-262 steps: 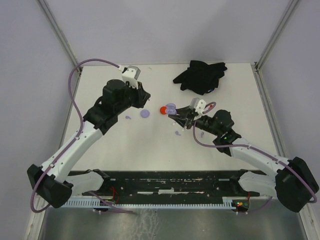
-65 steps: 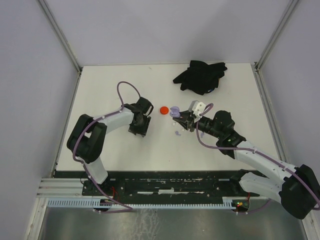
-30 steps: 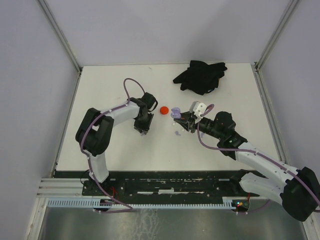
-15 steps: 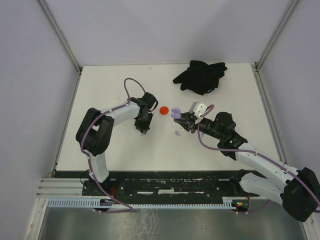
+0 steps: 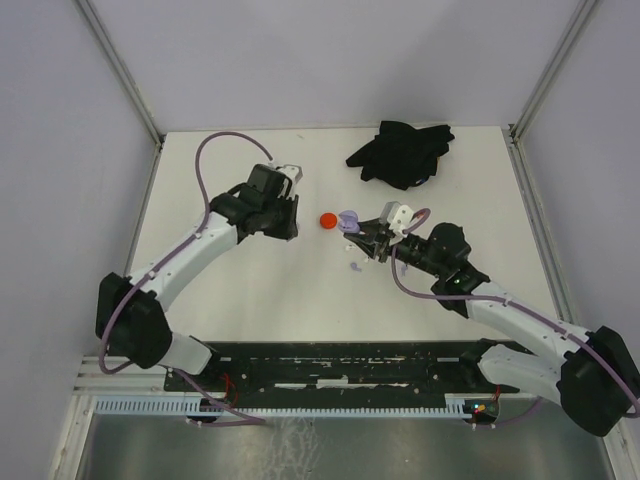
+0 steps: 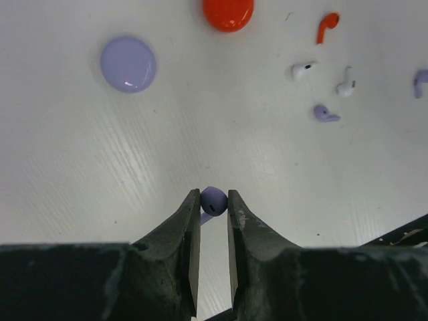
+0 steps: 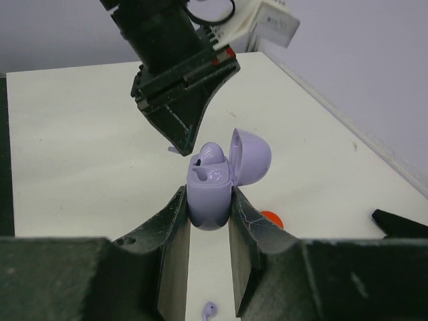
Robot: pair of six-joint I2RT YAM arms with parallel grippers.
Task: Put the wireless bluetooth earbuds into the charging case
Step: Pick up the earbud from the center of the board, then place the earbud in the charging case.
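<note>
When viewed from above, right gripper (image 5: pixel 362 234) clamps the lavender case (image 5: pixel 349 222) mid-table, near a red disc (image 5: pixel 327 220).

Left wrist: left gripper (image 6: pixel 214 200) pinches a lavender earbud (image 6: pixel 215 198) between its tips, round head up, stem slanting down-left.

Right wrist: case upright, lid swung open rightward, one bud (image 7: pixel 206 159) seated inside.

You will find no text, label, brand, number or sign that can be read in any of the three views.
</note>
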